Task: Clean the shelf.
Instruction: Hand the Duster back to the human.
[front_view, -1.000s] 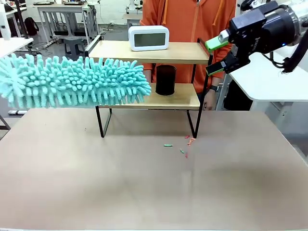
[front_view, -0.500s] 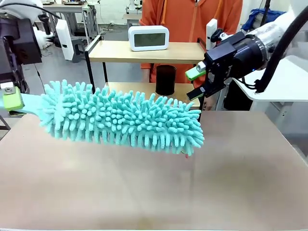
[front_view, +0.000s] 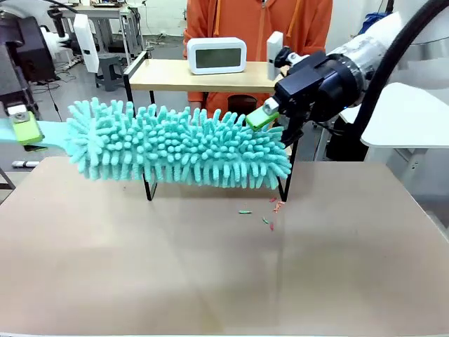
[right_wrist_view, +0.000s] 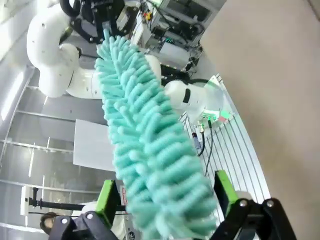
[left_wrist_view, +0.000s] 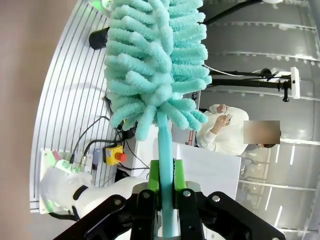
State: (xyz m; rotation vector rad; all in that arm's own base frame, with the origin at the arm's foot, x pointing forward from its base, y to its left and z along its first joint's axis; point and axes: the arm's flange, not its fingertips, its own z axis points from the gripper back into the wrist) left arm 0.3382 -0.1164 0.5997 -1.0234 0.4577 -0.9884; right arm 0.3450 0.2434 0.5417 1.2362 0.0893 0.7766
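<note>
Left jaws: left gripper clenched on the handle of the turquoise duster, well left of the shelf, just off its left end.
Right jaws: right gripper spread wide, green pads either side of the duster's far tip, no squeeze visible; at the shelf's right end, level with the lower board.
Shelf: at the far side of the worktop, right in front of a person in an orange top; lower board largely hidden behind the duster.
Duster: stretched across the shelf's front at lower-board height, apparently a little toward the robot's side of it; contact with the board impossible to judge.
Clock: upright on the shelf's top board, about at the middle.
Crumbs: small green and red bits on the worktop just in front of the shelf's right front leg.
Risk, tipping: light rack on thin legs; likely shoved or toppled by a sideways sweep catching a leg or rail, clock going with it.
Risk, pinch: duster tip between open pads; probable tug-of-war and bent handle if shut while the left arm pulls.
Risk, mess: crumbs probably scattered further by a low pass.
</note>
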